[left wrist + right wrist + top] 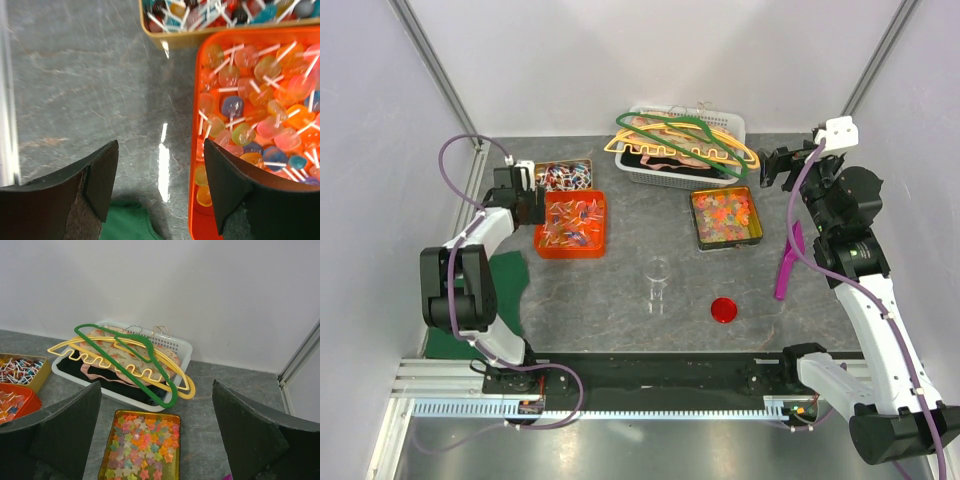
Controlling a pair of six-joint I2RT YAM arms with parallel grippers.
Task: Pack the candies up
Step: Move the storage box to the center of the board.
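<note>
Left tool (160, 150) gapes above grey marbled tabletop (90, 75) (white walls (620, 60) around).

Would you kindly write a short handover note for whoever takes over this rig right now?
Left gripper: open, empty, hovering at the left edge of the orange tray of lollipops.
Right gripper: open, empty, raised at the far right, facing the hanger basket.
Candies: in the orange tray, the small tin behind it and the gold tray to the right.
Glass jar: mid-table, looks empty. The red lid is off and lies to its right.
Done: nothing packed yet.
Left: move the candies into the jar, then probably fit the lid.
</note>
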